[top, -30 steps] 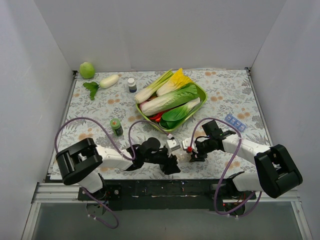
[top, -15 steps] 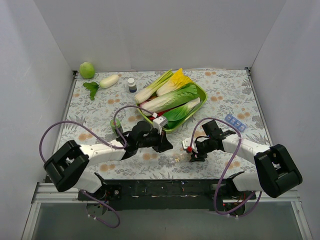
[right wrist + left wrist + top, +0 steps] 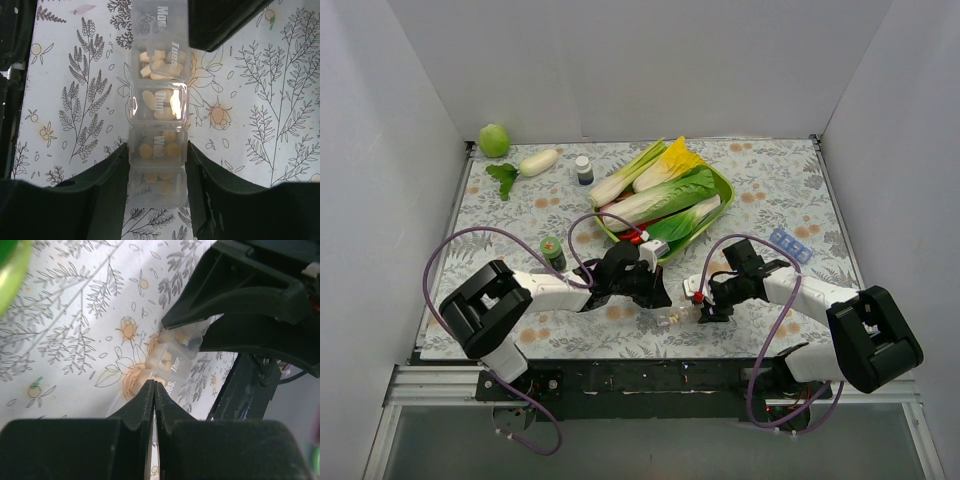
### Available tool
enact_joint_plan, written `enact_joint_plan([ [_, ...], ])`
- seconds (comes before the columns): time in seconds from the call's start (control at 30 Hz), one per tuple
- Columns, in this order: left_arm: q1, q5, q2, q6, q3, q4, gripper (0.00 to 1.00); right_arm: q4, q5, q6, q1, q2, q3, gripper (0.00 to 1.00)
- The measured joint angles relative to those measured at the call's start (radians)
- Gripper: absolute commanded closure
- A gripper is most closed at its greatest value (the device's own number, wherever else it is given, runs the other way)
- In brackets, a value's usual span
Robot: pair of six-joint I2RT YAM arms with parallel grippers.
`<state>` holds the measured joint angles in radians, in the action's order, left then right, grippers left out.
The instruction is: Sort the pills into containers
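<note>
The containers (image 3: 157,105) are a clear strip of day-labelled compartments lying on the floral cloth near the front edge (image 3: 672,318). Pale yellow pills (image 3: 159,62) lie in several compartments. My right gripper (image 3: 156,147) stands with one finger against each side of the strip's near end, shut on it (image 3: 698,308). In the left wrist view my left gripper (image 3: 155,385) is shut with nothing between its jaws, its tips just short of the containers (image 3: 175,355). From above, the left gripper (image 3: 660,295) sits just left of the strip.
A green tray (image 3: 724,186) of leafy vegetables stands behind both grippers. A small green bottle (image 3: 553,252) is to the left and a blue compartment strip (image 3: 790,245) to the right. A white bottle (image 3: 584,168), a radish (image 3: 538,161) and a green fruit (image 3: 494,139) sit at the back left.
My left gripper has shut. It swung from the front edge up toward the tray, then came back down beside the strip. The right gripper and the strip have stayed still.
</note>
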<state>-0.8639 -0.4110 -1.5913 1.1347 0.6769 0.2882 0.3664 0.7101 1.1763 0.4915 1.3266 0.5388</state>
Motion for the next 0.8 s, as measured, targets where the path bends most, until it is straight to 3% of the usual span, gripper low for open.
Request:
enact_joint_plan([
  [0.4, -0.066, -0.030, -0.087, -0.012, 0.042, -0.007, 1.00, -0.002, 0.000, -0.003, 0.000, 0.004, 0.002, 0.85],
  [0.8, -0.070, 0.035, -0.040, -0.011, 0.066, -0.101, 1.00, -0.003, -0.001, -0.016, 0.000, 0.011, 0.008, 0.85],
])
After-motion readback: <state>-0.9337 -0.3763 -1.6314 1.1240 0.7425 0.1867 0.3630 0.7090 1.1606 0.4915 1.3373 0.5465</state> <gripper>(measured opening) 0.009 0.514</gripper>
